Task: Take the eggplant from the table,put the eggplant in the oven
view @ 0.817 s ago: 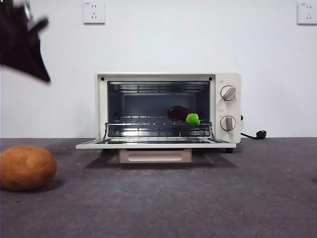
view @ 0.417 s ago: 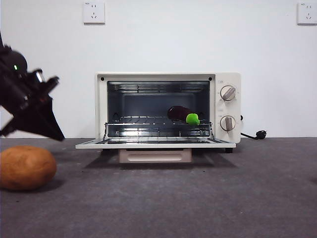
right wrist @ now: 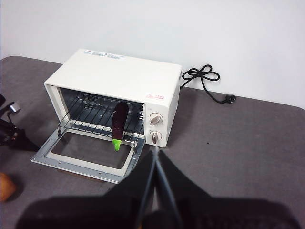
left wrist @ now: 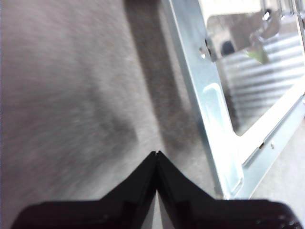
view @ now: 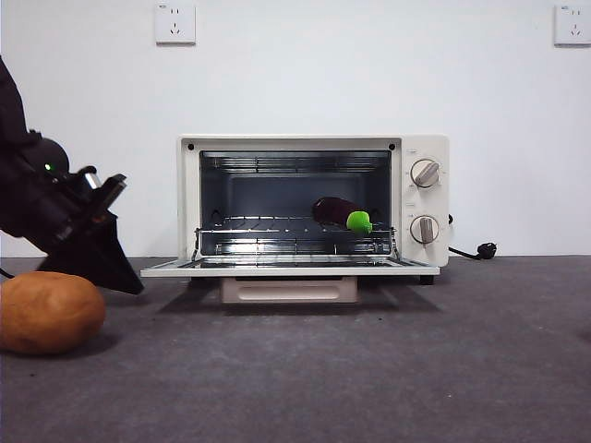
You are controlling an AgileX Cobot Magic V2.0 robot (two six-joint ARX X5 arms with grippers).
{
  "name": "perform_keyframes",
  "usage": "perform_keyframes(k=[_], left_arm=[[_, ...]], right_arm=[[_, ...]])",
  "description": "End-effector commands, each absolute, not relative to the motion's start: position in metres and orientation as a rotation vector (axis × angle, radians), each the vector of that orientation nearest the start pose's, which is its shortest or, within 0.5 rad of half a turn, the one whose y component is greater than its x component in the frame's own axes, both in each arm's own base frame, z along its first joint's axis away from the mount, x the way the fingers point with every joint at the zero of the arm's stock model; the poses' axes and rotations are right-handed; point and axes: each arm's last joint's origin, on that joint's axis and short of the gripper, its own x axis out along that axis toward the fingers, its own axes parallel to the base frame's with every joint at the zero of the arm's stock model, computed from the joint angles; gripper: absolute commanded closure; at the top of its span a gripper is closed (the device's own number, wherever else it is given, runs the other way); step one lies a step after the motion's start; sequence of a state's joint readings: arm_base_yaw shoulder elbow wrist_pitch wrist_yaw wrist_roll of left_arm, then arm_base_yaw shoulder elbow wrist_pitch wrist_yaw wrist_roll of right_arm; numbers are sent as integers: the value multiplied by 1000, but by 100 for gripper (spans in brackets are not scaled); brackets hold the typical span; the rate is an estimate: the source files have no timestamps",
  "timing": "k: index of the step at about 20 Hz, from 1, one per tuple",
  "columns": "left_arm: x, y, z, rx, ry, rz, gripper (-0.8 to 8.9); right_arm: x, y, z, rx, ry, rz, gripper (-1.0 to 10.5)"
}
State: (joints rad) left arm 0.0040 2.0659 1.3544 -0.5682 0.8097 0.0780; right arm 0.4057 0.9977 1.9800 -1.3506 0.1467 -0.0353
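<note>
The dark-purple eggplant (view: 338, 212) with its green cap lies on the wire rack inside the cream-white oven (view: 420, 185), towards the right side; the right wrist view shows the eggplant (right wrist: 119, 121) with its cap pointing out over the door. The oven door (view: 286, 269) is folded down flat. My left gripper (view: 127, 281) is shut and empty, low over the table (view: 369, 369) just left of the door's left corner. In the left wrist view the shut left gripper (left wrist: 156, 154) is beside the door's metal frame (left wrist: 205, 95). My right gripper (right wrist: 156, 153) is shut, high and back from the oven (right wrist: 119, 71).
A round orange-brown potato (view: 48, 312) rests on the table at the front left, just below the left arm. The oven's black power cable (right wrist: 206, 78) trails behind it on the right. A white wall with two sockets backs the table.
The left arm has come down from the upper left and moved right, ending low beside the open door's left corner. The eggplant and oven have not moved.
</note>
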Motion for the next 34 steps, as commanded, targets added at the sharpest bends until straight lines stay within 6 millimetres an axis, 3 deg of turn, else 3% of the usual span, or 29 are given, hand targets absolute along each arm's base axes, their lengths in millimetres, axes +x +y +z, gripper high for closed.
perform_keyframes(k=[1, 26, 34], left_arm=[[396, -24, 125, -494, 1176, -800, 820], [400, -31, 129, -701, 1054, -1069, 821], [403, -21, 148, -706, 984, -1065, 821]], right_arm=[[49, 17, 526, -141, 363, 262, 958], [49, 17, 526, -134, 372, 258, 958], [49, 17, 526, -134, 372, 259, 958]])
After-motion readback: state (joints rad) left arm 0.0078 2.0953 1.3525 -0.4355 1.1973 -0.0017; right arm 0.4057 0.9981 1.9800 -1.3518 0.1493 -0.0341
